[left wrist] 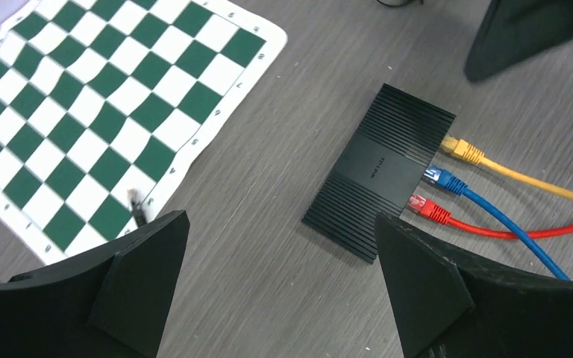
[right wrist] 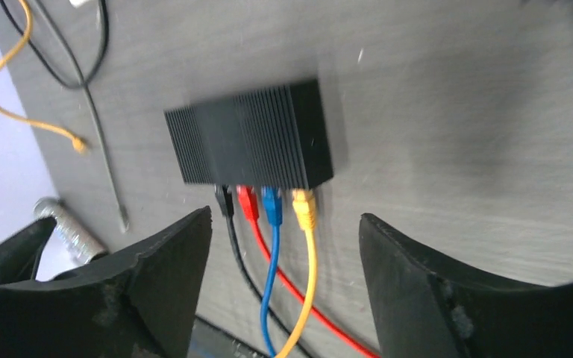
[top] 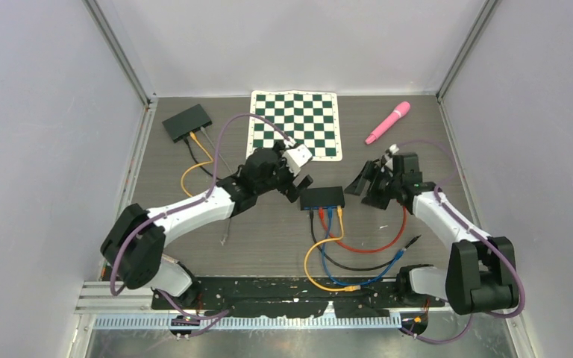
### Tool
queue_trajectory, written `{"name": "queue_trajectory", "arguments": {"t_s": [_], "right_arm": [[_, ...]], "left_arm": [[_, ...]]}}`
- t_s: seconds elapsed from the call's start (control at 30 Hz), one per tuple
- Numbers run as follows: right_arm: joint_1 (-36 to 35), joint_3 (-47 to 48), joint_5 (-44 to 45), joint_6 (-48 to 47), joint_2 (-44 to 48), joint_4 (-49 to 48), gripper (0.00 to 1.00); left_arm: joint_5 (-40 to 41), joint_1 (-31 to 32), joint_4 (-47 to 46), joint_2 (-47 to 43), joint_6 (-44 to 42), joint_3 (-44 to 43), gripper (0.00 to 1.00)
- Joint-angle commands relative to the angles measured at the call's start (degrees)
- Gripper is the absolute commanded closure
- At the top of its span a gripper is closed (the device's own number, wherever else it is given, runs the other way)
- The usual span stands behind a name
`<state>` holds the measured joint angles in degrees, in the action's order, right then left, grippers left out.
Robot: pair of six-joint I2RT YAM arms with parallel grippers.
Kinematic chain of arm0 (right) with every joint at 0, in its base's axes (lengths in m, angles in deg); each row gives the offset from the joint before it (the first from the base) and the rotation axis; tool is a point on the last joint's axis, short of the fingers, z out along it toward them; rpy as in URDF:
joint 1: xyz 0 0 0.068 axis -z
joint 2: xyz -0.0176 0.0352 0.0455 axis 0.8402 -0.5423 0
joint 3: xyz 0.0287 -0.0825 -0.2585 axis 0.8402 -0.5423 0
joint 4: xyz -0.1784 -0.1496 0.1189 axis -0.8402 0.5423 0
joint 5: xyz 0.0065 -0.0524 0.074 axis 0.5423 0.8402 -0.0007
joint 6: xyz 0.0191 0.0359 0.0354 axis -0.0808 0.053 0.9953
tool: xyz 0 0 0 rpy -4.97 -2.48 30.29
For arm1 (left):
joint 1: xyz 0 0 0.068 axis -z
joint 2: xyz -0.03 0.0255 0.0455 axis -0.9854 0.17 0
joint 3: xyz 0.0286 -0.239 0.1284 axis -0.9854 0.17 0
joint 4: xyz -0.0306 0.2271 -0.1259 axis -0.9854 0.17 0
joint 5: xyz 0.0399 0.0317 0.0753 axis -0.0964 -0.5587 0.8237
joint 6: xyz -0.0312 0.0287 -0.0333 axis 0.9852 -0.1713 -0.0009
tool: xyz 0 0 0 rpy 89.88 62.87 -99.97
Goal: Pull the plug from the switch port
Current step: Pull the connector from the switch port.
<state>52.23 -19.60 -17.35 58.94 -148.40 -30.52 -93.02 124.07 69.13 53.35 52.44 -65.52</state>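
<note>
Pincers: your right pincer [right wrist: 285, 218] is spread wide and empty, hanging just off the right end of the switch [top: 322, 197]. Your left pincer [left wrist: 280, 224] is spread just as wide, grasps nothing, and hovers off the switch's left end.
Switch: it lies flat on the tabletop [top: 268, 239] between your two pincers, and neither one touches it.
Plugs: the right wrist view shows four in a row along the switch's near face, the black plug [right wrist: 224, 200], red plug [right wrist: 247, 201], blue plug [right wrist: 271, 203] and yellow plug [right wrist: 304, 207]. All four look fully seated in their ports.
Cables: they run from the switch's near face toward your arm bases, looping over one another on the way.
Done: no plug has been pulled, as far as these views show. I judge that you have only got as far as bringing both pincers up to the switch.
Left to do: pick one plug, since the task does not say which. Close a pincer on its body, probably steady the switch with the other pincer, and draw the plug straight out of the near face.
Watch: the plugs sit side by side with only small gaps, so I expect little room for a finger between them.
Beyond the switch: a checkered mat [top: 295, 123] lies past its far side. A pink wand [top: 388, 122] is far-right of it, and a second black box [top: 187, 121] with its own leads is well off to the far-left.
</note>
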Motion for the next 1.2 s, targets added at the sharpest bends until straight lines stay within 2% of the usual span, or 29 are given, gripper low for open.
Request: {"name": "queue_trajectory", "arguments": {"t_s": [0.0,0.2,0.47,0.73,1.17], "right_arm": [[-2.46,-6.02,-6.72,8.12,-0.85,-9.24,0.25],[-3.50,-13.51,-8.82,11.75,-2.33,-15.92,0.36],[-3.52,-16.14,-11.96,14.26,-11.31,-24.94,0.46],[-3.50,-15.24,-12.44,14.85,-15.89,-27.34,0.44],[-3.46,-14.18,-10.12,14.28,-15.77,-25.59,0.43]], "left_arm": [[-7.33,0.25,6.00,4.47,-7.21,-6.94,0.01],[-12.17,0.64,8.33,10.14,-9.52,-10.23,0.01],[-11.92,2.65,16.81,17.73,-13.59,-18.36,0.00],[-10.63,4.37,27.46,25.08,-20.70,-26.16,0.00],[-9.39,4.66,31.96,30.32,-23.63,-29.99,0.01]]}}
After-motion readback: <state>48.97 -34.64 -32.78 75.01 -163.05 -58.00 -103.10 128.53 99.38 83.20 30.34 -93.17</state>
